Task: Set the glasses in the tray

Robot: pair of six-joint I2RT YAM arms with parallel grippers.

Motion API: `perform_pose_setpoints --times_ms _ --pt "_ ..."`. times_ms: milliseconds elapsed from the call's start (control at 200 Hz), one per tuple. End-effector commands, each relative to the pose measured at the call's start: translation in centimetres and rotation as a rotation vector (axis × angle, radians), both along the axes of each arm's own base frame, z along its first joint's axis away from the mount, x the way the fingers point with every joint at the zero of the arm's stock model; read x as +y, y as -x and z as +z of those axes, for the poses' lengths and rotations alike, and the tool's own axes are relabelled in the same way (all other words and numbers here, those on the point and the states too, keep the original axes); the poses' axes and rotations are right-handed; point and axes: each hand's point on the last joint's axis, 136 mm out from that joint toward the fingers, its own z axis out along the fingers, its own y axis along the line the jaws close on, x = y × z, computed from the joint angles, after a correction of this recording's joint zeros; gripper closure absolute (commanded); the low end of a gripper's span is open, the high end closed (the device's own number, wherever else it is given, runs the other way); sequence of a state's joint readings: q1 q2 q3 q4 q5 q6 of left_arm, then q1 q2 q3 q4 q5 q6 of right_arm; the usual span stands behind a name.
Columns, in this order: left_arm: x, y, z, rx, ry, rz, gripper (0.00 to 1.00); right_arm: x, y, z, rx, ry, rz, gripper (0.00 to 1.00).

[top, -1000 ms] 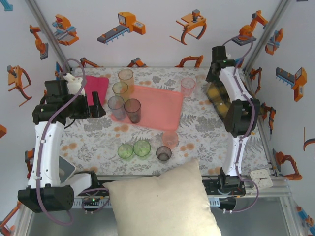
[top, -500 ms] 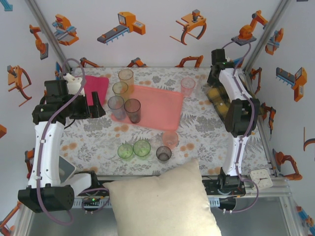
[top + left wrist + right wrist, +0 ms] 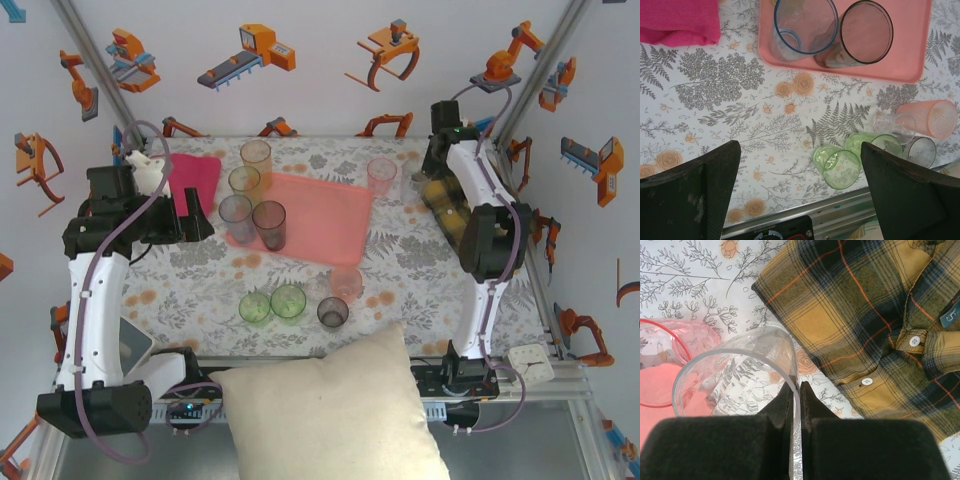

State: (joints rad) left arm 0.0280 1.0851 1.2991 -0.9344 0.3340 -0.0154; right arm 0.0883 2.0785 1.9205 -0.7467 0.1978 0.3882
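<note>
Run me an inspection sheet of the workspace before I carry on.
Surface: floral tablecloth, flat, no spills seen.
Job's things: tray carries a blue-rimmed tumbler and a smoky tumbler at one corner; green tumblers, a pink tumbler and others stand loose on the cloth.
Clutter: magenta cloth, plaid shirt, pillow.
Grippers: left gripper open, empty, above the cloth; right gripper shut on the rim of a clear tumbler.
Cables: purple cables run along both arms.
Surroundings: white walls with robot stickers.
</note>
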Motion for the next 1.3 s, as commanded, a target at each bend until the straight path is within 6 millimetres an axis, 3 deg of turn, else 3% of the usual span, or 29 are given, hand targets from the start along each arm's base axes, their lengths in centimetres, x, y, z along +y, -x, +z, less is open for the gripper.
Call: perform_pose_setpoints --times_ms 0,431,691,836,1127,1292 --pt "-0.1 0.5 0.4 -0.018 0.021 -0.002 0.03 -0.2 0.8 3.4 -0.060 -0.007 0.008 0.98" --pt "0.4 0.5 0.2 -0.028 0.026 0.029 0.03 -0.1 5.0 7.2 -0.108 -0.007 0.018 0.99" --pt "0.2 0.1 0.3 -0.025 0.049 0.027 0.03 2.9 7.9 10.3 -0.131 0.032 0.101 0.99" --pt "0.0 0.2 0.3 -0.021 0.062 0.017 0.03 6.1 8.5 11.6 -0.154 0.026 0.162 0.99" --pt "-0.6 0.3 0.6 -0.017 0.088 -0.005 0.03 16.4 7.7 12.7 -0.188 0.006 0.324 0.99" --pt "-0.6 0.4 0.6 -0.016 0.091 -0.008 0.03 22.0 6.5 12.0 -0.194 -0.017 0.391 0.99"
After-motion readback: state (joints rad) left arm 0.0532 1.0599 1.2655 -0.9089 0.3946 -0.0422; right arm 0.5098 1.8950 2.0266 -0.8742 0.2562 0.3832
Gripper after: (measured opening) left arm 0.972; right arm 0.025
